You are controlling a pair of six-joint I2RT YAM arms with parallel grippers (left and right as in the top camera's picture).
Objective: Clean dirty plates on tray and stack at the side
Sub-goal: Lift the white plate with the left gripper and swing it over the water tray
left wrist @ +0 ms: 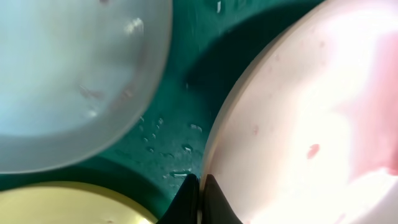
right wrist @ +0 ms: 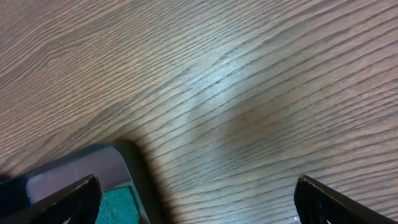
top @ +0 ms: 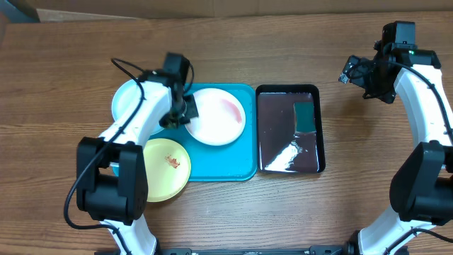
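Now the left jaws sit low at the white plate [top: 216, 117], on its edge nearest the tray's left side. They look pressed shut with only a thin line between them, and I cannot tell if the rim is pinched in there. The right jaws are wide open over the bare bench [top: 354, 42], well off to the tray's right, past the dark tray [top: 290, 134]. The white plate lies in the top half of the tray [top: 241, 159] and has a pink smear [top: 232, 108]. The blue plate [top: 131, 103] hangs over the tray's left edge. The yellow plate [top: 166, 177], with brown bits on it, hangs over the bottom left corner. All three are crowded close, so a push or lift on the white plate could bump the others and knock one off. The tray has wet drops [left wrist: 168, 140], so a plate could slide. A thin hold on a rim could slip and drop the plate.
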